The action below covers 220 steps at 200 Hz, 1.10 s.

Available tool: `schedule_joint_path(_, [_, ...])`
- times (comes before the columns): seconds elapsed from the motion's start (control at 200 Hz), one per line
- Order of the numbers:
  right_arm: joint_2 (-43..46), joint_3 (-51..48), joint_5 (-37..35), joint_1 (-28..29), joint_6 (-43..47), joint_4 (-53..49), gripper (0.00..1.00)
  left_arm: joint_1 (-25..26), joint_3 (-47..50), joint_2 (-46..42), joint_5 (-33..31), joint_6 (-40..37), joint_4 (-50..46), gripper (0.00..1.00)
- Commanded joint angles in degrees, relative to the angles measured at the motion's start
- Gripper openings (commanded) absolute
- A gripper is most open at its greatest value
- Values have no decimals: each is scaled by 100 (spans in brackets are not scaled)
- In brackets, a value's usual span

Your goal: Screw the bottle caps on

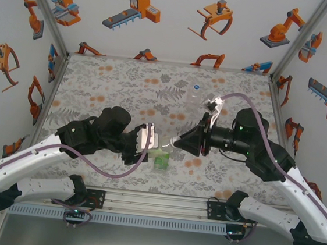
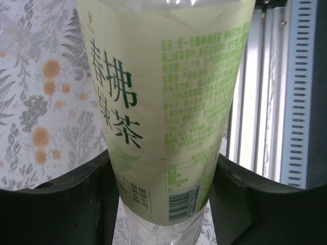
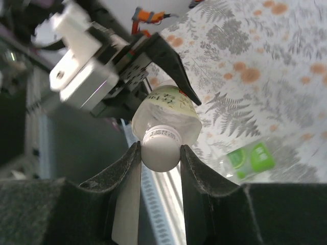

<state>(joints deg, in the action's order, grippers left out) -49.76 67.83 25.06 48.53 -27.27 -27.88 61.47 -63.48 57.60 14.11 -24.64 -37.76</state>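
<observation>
We are noting left gripper (image 2: 164,161) clamping the bottle (image 2: 168,87), right gripper (image 3: 160,149) clamping its white cap (image 3: 159,155); tilt may cross-thread it.

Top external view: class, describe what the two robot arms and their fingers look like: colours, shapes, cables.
The left arm and right arm have white lower links, with black joints and wrists. A pale purple cable loops along each. A white block is mounted near each wrist. The fingers are matte black and broad, tapering to blunt tips.
</observation>
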Motion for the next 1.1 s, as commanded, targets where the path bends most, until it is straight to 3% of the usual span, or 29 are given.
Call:
schedule_joint_path(0.0, [17, -185, -966, 59, -2973, 38, 0, 31, -28, -13, -373, 108, 891, 0])
schedule_joint_path(0.115, [-183, 91, -1338, 60, -4346, -910, 0, 26, -65, 63, -611, 96, 878, 0])
schedule_joint_path(0.23, [-407, 289, -1236, 60, -5075, -1491, 0, 31, -175, 197, -690, 40, 719, 0])
schedule_joint_path(0.396, [-624, 494, -974, 60, -5056, -1631, 3, 28, -304, 321, -605, -32, 468, 0])
schedule_joint_path(0.546, [-629, 779, -1088, 51, -4560, -1785, 25, 30, -276, 270, -459, -61, 476, 0])
schedule_joint_path(0.621, [-621, 983, -1227, 51, -3896, -1778, 31, 31, -253, 264, -393, -60, 474, 0])
schedule_joint_path(0.766, [-677, 1509, -1213, 49, -2267, -1774, 57, 31, -235, 216, -172, -78, 407, 0])
schedule_joint_path(0.871, [-631, 1577, -932, 47, -793, -1599, 59, 31, -204, 177, -15, -93, 371, 0])
schedule_joint_path(1.097, [-331, 1361, 865, 51, 2528, -1092, 60, 36, -258, 135, 523, -106, 283, 0])
